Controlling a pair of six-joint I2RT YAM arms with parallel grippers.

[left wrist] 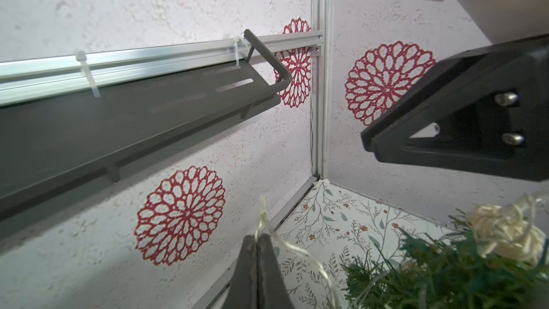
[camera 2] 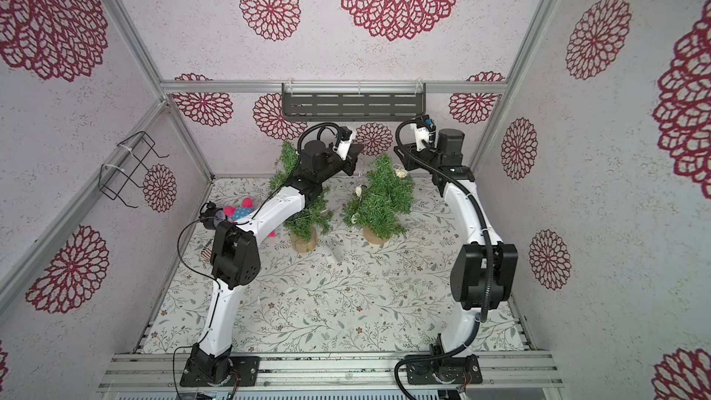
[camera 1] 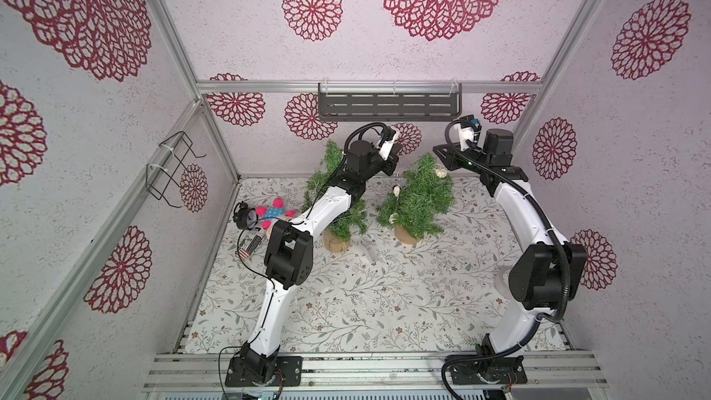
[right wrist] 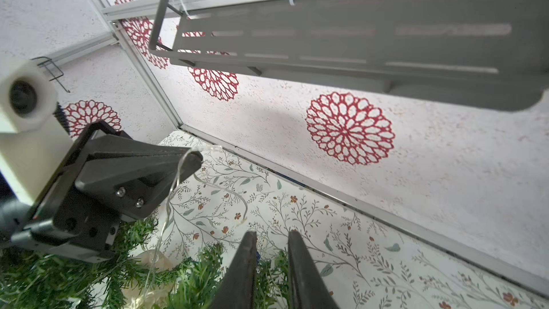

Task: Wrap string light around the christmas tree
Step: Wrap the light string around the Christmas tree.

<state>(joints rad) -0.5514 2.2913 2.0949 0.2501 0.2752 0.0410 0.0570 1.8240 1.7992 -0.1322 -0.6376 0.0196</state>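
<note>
**Left gripper pinches the wire above 2 small trees**

Pale textured walls printed with red flower medallions enclose a floral-print mat (camera 1: 384, 302), and a grey slotted shelf (camera 1: 388, 106) hangs on the back wall. 2 small christmas trees on wooden bases stand at the centre of both top views: the left-hand tree (camera 1: 346, 225), partly hidden by the left arm, and the right-hand tree (camera 1: 419, 198), which is hung with pale twine balls (left wrist: 505, 233).

The left gripper (left wrist: 257, 242) sits high between the 2 tree tops. Its fingers are pressed together on the string light (left wrist: 262, 218). In the right wrist view, the thin wire loops out of the tips and trails down among green branches beside a twine ball.

The clear battery box (camera 1: 368, 252) lies flat on the mat, just below the 2 bases in the frame.

The right gripper (right wrist: 271, 233) hovers over the top of the right-hand tree, its fingers parted by a narrow gap. Whether any wire lies in that gap cannot be told. A loose wire end hangs close to one fingertip.

A pink plush toy (camera 1: 271, 212) lies at the mat's left edge.
</note>
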